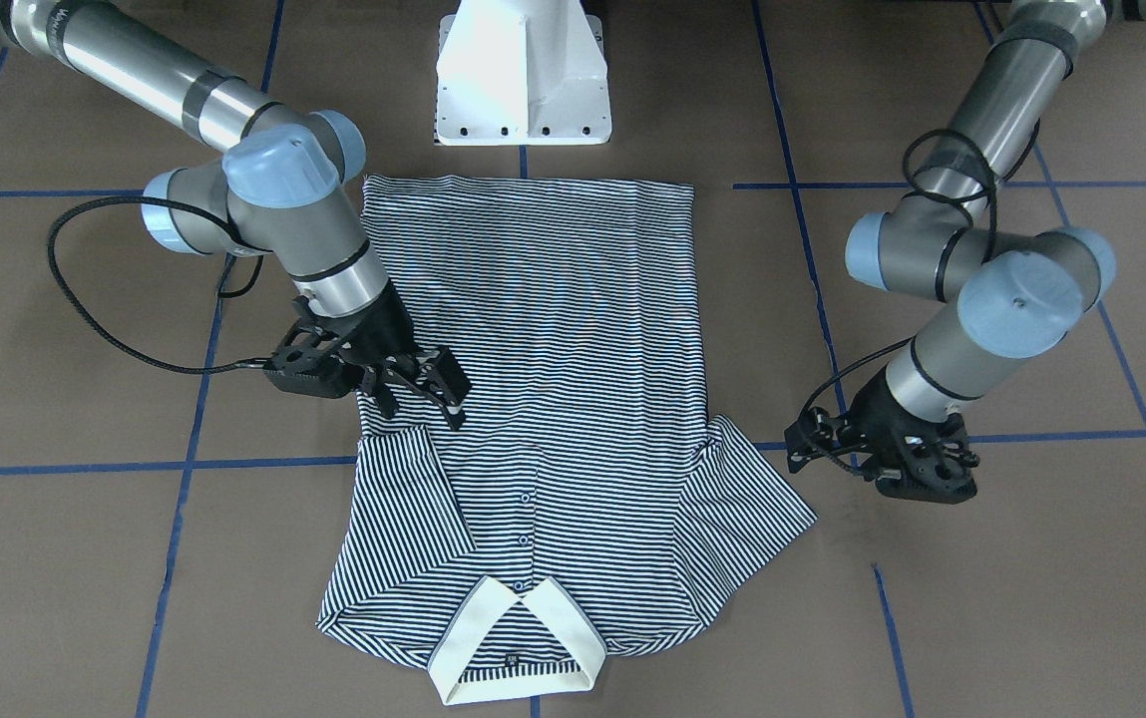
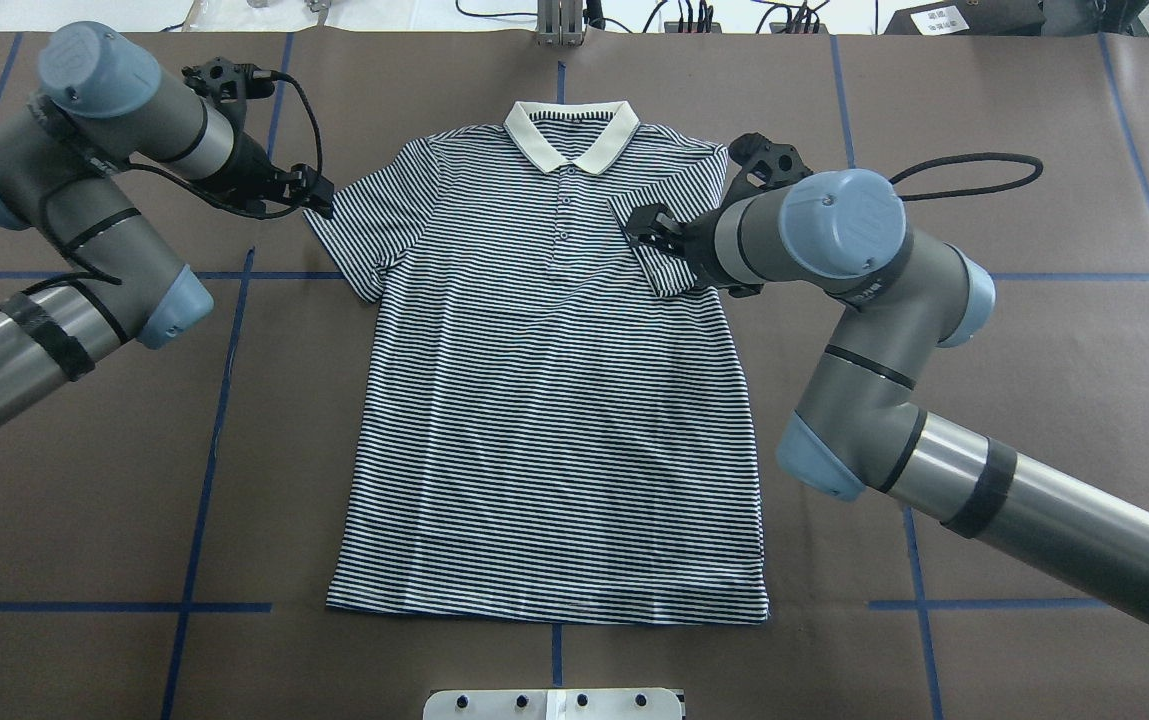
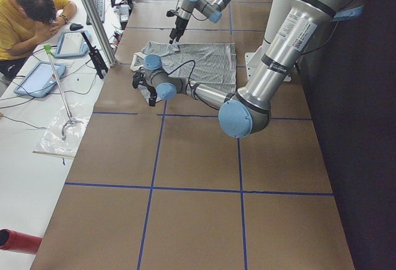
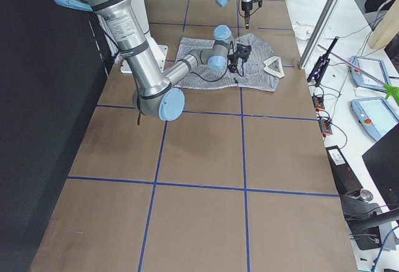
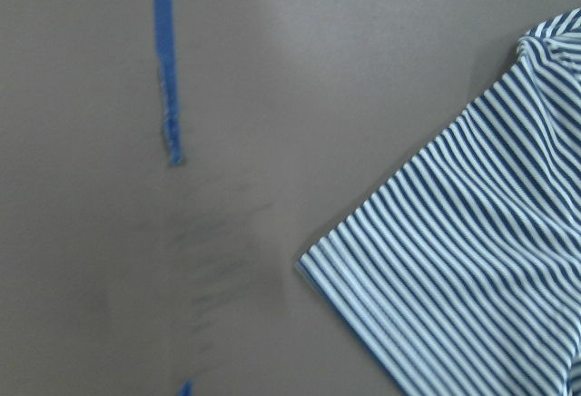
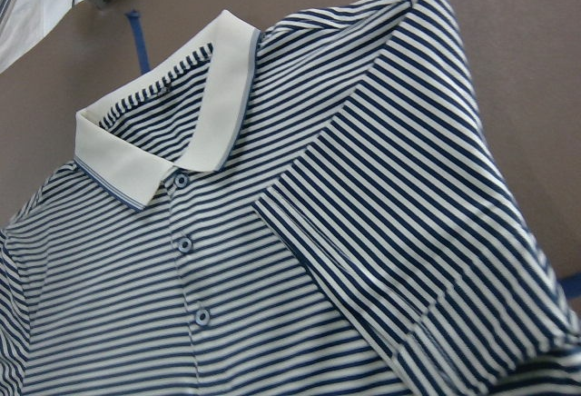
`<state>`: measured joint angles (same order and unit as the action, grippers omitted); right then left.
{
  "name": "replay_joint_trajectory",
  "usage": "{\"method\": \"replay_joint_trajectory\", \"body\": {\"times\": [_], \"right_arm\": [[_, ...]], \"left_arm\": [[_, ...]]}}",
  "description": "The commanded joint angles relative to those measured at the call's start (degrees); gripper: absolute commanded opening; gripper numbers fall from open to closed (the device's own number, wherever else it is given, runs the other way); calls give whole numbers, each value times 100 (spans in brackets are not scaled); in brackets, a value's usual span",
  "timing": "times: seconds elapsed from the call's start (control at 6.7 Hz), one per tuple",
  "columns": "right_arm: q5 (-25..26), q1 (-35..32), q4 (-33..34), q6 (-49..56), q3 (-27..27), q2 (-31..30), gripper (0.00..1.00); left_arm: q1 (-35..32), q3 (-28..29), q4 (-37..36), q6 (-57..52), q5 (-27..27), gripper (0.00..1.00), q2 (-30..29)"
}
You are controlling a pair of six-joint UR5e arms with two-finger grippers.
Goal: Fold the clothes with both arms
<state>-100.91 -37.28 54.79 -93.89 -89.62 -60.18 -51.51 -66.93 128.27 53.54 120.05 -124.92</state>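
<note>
The folded sleeve (image 6: 418, 223) is lying across the chest of the polo shirt (image 2: 554, 400), under the right gripper (image 1: 451, 399). The left gripper (image 1: 798, 446) is hovering beside the flat sleeve (image 5: 454, 269) on the surface (image 2: 134, 450). Both grippers' jaws are wide open. The left should be pinching the hem corner squarely.

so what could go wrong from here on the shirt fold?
1. The right pincer hangs close over the folded-in sleeve. If a finger snags the cloth as it pulls away, that fold may drag open.
2. The left pincer is beside the outspread sleeve, which lies flat on the table. It may miss the thin edge or bunch it.
</note>
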Motion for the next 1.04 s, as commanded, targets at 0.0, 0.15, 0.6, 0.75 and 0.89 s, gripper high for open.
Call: {"method": "replay_joint_trajectory", "body": {"times": [0.0,0.15,0.6,0.75,0.89], "right_arm": [[-157,-7,-21,20,-328,-327,100],[-157,-16,-21,20,-337,-327,100],[-157,-7,-21,29,-346,-336,100],[-122,2,-21,37,-311,-336,100],[-113,2,-21,37,-311,-345,100]], "left_arm": [[238,433,190,148,-324,74,-173],[247,548,216,139,-333,68,-199],[186,576,243,183,-263,0,-426],[159,523,243,209,-237,0,-454],[20,427,225,209,111,0,-481]]}}
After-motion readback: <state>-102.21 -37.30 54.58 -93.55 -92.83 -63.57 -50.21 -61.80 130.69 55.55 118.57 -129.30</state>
